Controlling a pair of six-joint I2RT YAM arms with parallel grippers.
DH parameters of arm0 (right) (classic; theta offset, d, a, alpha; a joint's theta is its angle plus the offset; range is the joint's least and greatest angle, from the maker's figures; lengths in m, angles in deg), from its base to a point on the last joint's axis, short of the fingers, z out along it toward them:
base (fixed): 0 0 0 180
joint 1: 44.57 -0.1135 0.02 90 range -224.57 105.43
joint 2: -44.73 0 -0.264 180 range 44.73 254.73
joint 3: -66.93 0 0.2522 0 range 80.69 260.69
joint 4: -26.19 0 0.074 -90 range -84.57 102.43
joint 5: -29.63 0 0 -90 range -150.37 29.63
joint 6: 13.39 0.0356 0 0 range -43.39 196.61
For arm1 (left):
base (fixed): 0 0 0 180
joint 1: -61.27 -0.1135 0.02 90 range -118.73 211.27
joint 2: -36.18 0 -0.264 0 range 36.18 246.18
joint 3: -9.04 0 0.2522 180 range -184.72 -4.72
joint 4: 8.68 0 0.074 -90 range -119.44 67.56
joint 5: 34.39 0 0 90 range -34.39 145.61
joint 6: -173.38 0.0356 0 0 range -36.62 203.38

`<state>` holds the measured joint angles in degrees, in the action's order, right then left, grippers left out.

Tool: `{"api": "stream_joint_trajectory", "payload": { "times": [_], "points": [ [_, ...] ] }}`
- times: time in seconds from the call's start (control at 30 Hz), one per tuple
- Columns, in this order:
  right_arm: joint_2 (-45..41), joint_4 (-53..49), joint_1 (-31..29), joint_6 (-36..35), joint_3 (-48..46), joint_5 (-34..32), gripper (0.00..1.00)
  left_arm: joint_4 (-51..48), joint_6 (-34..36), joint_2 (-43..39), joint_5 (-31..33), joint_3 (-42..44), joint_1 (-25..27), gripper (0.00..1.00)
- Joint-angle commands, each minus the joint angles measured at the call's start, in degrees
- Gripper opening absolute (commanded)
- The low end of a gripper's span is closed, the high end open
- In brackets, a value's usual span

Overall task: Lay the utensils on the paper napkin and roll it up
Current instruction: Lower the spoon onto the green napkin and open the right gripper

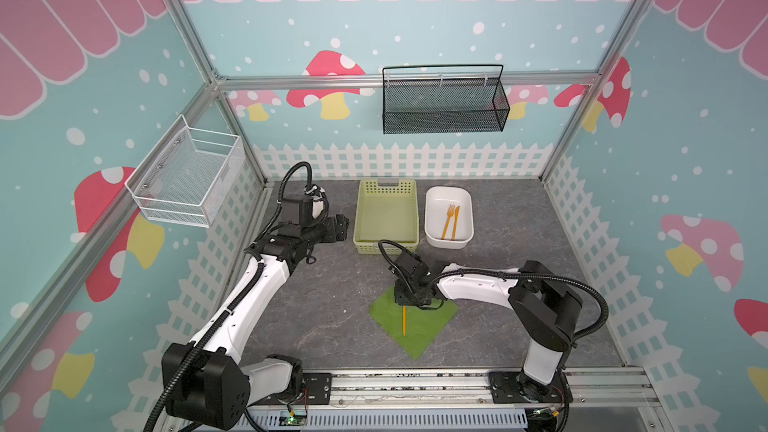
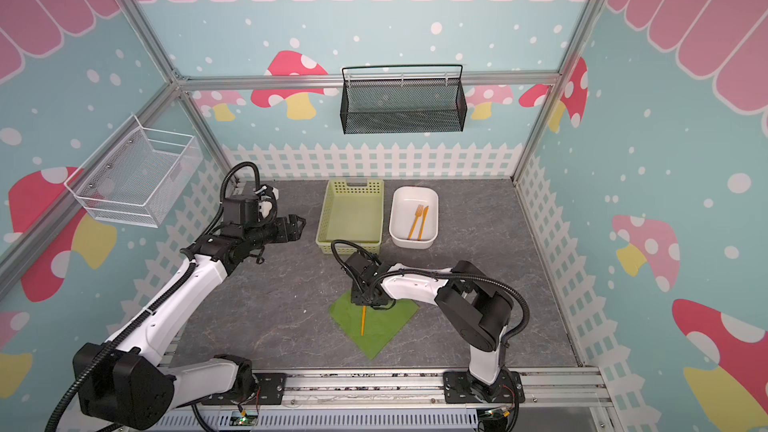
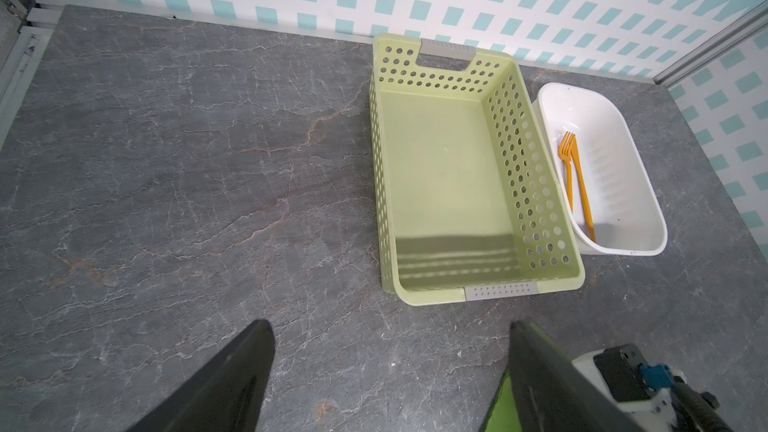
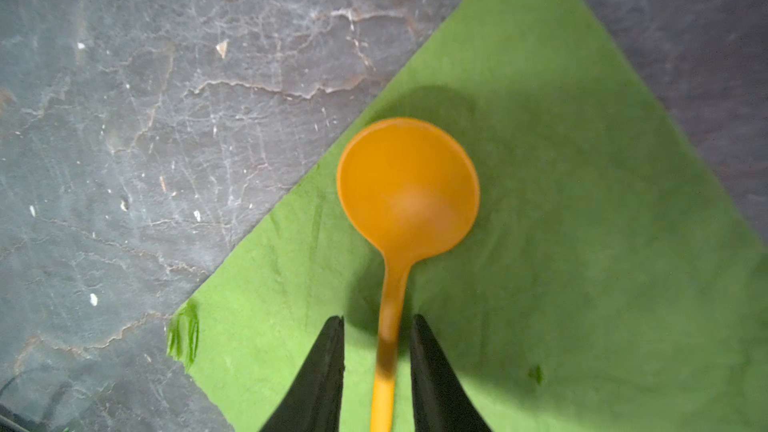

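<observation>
Top view: napkin (image 1: 428,328) lower centre, spoon (image 1: 403,322) on it; fork (image 1: 448,223), knife (image 1: 456,222) in dish (image 1: 466,218) above. Left wrist: left jaws spread wide, empty. Right wrist: right jaws parted beside spoon handle, no contact. Retract straight up, avoid snagging handle or paper.

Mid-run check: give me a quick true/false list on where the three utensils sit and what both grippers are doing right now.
The spoon lies on the green napkin. True.
The fork and knife are in the white dish. True.
The right gripper is clamped tight on the spoon's handle. False: its jaws stand either side of the handle, with gaps showing.
The left gripper holds the knife. False: it is open and empty.
A utensil lies in the yellow-green basket. False: the basket is empty.
</observation>
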<state>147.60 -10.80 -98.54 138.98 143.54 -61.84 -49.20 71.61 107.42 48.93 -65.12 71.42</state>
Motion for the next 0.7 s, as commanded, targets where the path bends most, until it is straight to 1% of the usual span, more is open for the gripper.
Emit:
{"api": "stream_joint_trajectory", "payload": {
  "times": [0.0, 0.2, 0.33, 0.5, 0.67],
  "points": [
    [-3.4, -3.2, 0.4, -0.3, 2.3, -2.8, 0.3, -0.6, 0.3, -1.0, 0.5, 0.6, -0.3, 0.9],
    [-6.3, -5.1, 0.9, -2.0, 4.1, -4.3, 0.31, -0.6, 0.2, -0.5, 0.9, 0.7, -0.5, 0.9],
    [-6.5, -6.1, 2.3, -4.4, 6.0, -3.9, 0.31, -0.5, -0.3, 0.6, -0.5, 0.6, -0.2, 0.9],
    [-5.8, -7.9, 4.9, -8.5, 9.7, -2.7, 0.31, -0.1, 0.6, 1.4, 0.0, 0.8, -0.2, 0.9],
    [-3.6, -11.5, 8.8, -13.6, 14.9, -1.6, 0.3, 0.7, 1.0, 1.7, 0.8, 1.2, -0.2, 0.9]
  ]
}}
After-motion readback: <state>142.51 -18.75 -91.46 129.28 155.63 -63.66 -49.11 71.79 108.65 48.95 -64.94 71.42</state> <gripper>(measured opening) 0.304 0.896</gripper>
